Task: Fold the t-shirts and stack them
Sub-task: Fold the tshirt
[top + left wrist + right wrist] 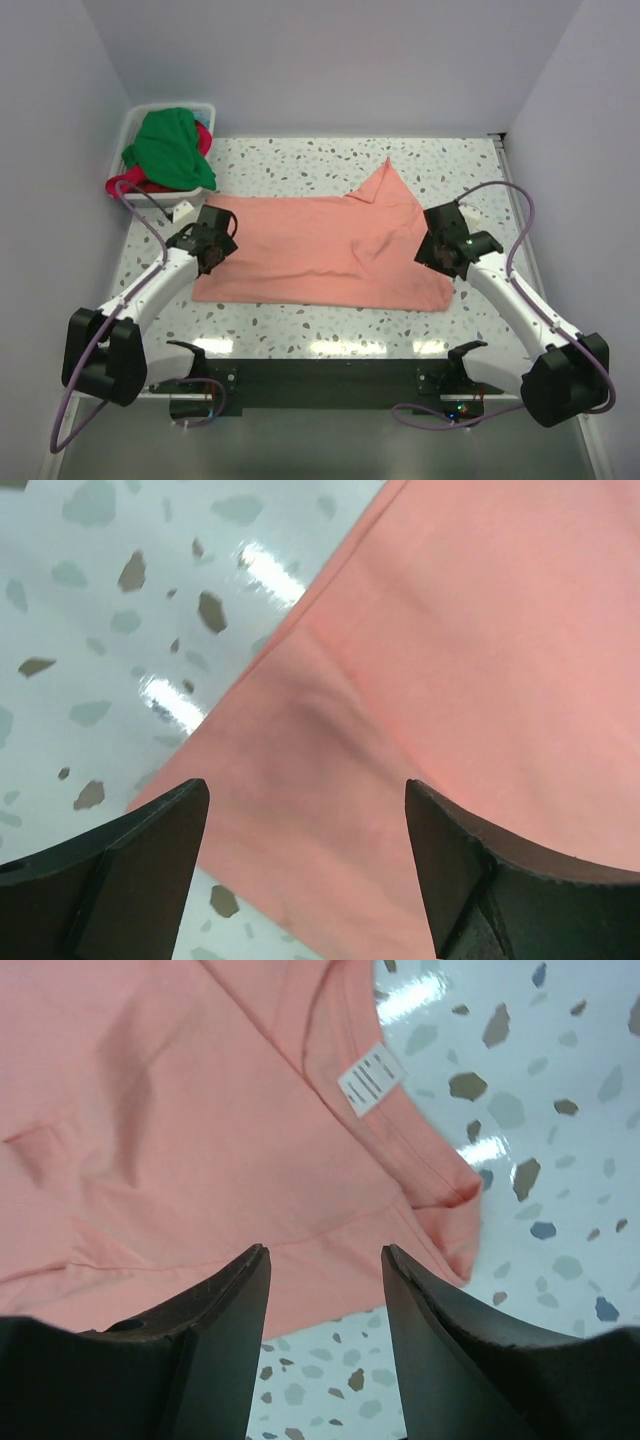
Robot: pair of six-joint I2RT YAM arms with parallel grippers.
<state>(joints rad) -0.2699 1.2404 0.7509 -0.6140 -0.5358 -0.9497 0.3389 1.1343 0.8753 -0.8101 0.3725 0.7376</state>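
Note:
The salmon-pink t-shirt (320,250) lies spread on the table, folded lengthwise, with one sleeve pointing to the back. My left gripper (213,243) is open over its left edge; the left wrist view shows the cloth (450,650) between the fingers (150,850). My right gripper (440,250) is open over its right end, by the collar and the white label (372,1078); the cloth (180,1140) is not held. The green t-shirt (170,145) lies bunched on top of the red-magenta one (150,185) in the tub.
A white plastic tub (145,120) stands at the back left corner. A small white part is mounted on the left gripper. The speckled tabletop (300,320) is walled on three sides.

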